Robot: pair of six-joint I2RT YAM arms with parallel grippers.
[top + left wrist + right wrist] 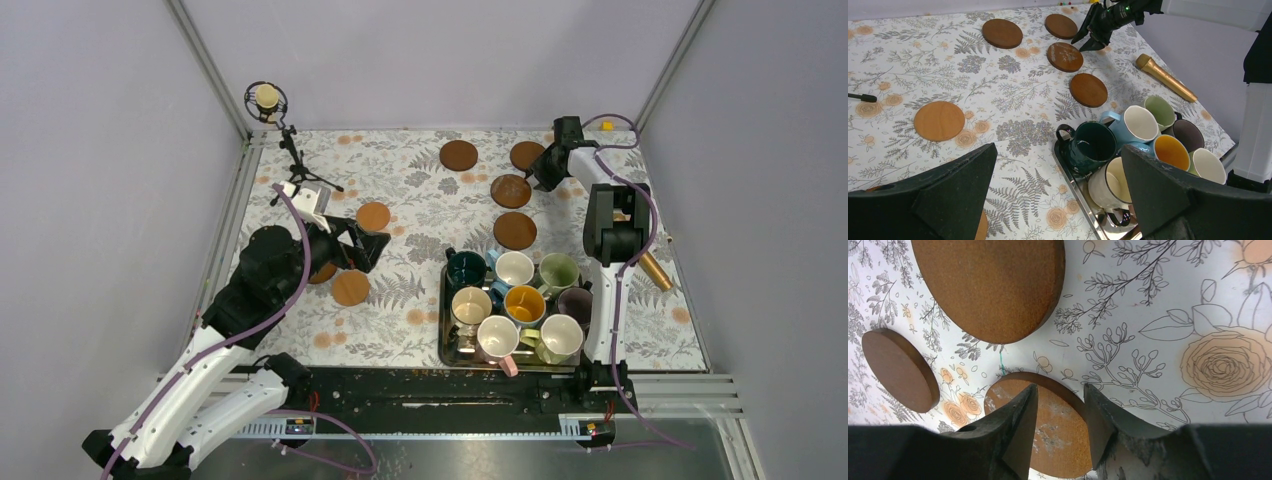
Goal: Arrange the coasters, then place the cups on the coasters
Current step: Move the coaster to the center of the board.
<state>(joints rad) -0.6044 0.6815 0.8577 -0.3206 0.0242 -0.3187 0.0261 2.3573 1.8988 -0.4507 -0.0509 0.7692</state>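
Several brown coasters lie flat on the flowered cloth: four dark ones at the far right (459, 155) (527, 155) (511, 190) (514, 230) and lighter ones at the left (373, 216) (350, 288). Several cups (515, 268) stand packed in the steel tray (443, 330). My right gripper (1060, 386) is open about halfway, low over the white-marked coaster (1063, 435), its fingertips straddling that coaster's far edge. My left gripper (1058, 147) hangs wide open and empty above the cloth, between the light coaster (939, 120) and the dark green cup (1093, 145).
A gold microphone (655, 270) lies right of the tray, beside the right arm. A small microphone on a black stand (290, 150) sits at the far left corner. Metal frame rails and grey walls bound the table.
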